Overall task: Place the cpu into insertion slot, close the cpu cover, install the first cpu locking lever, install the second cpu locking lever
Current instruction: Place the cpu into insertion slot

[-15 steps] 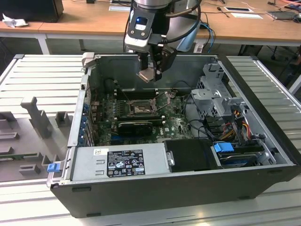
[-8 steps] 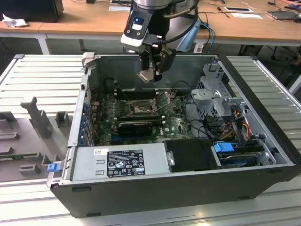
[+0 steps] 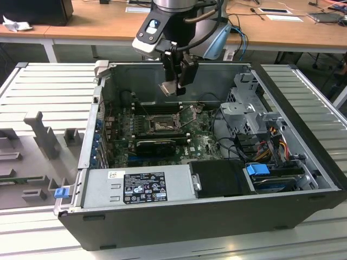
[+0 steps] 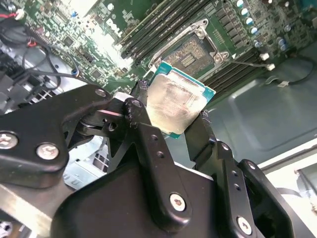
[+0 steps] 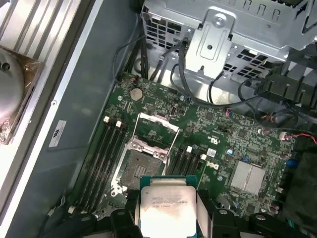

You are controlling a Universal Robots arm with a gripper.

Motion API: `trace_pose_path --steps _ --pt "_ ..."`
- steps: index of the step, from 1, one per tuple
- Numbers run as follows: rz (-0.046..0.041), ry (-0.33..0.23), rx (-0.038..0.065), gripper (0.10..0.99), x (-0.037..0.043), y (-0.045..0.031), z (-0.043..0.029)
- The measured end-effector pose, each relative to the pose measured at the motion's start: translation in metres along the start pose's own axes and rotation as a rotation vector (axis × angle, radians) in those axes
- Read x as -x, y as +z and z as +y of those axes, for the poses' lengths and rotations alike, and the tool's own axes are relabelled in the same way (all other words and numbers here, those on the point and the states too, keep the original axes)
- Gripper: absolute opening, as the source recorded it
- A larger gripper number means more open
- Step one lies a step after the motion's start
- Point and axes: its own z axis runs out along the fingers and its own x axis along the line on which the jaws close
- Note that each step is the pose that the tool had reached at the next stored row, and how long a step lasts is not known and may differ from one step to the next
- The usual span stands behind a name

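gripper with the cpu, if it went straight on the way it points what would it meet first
Likely the open insertion slot, with the held cpu touching first. Nothing lies between them in the first wrist view, but the raised cpu cover stands close and depth is unclear.

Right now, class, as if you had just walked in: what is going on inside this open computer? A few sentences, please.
A robot arm's gripper is shut on the cpu, pinching it by its edges and holding it in the air over the green motherboard inside the open computer case. The insertion slot is empty, and the cpu cover is swung up off it. The chip is not yet seated, and nothing is closed or locked.
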Motion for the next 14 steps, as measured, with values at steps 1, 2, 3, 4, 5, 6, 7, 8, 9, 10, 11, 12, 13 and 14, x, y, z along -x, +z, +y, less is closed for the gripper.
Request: trace_pose_path --steps 1,2,3,4,5,6,7,8,9,10,11,12,13,14 --pt "-0.0016 0.018 0.000 0.541 0.0000 0.0021 -0.0002" --pt "-0.0028 0.031 0.000 0.541 0.0001 0.0037 -0.0004" --pt "-0.0055 0.061 0.001 0.541 0.0001 0.0074 -0.0007" --pt "-0.0078 0.087 0.001 0.541 0.0002 0.0112 -0.0010" --pt "-0.0084 0.094 0.002 0.541 0.0002 0.0131 -0.0013" --pt "-0.0086 0.097 0.002 0.541 0.0002 0.0148 -0.0015" --pt "-0.0088 0.099 0.002 0.541 0.0002 0.0178 -0.0022" --pt "-0.0091 0.101 0.002 0.541 0.0000 0.0188 -0.0027" --pt "-0.0095 0.107 0.002 0.541 0.0001 0.0193 -0.0027" --pt "-0.0110 0.124 0.002 0.541 0.0001 0.0201 -0.0028" --pt "-0.0129 0.146 0.003 0.541 0.0001 0.0212 -0.0029" --pt "-0.0150 0.169 0.003 0.541 0.0001 0.0226 -0.0031" --pt "-0.0163 0.187 0.002 0.541 0.0001 0.0236 -0.0031" --pt "-0.0172 0.199 0.002 0.541 0.0002 0.0243 -0.0032"
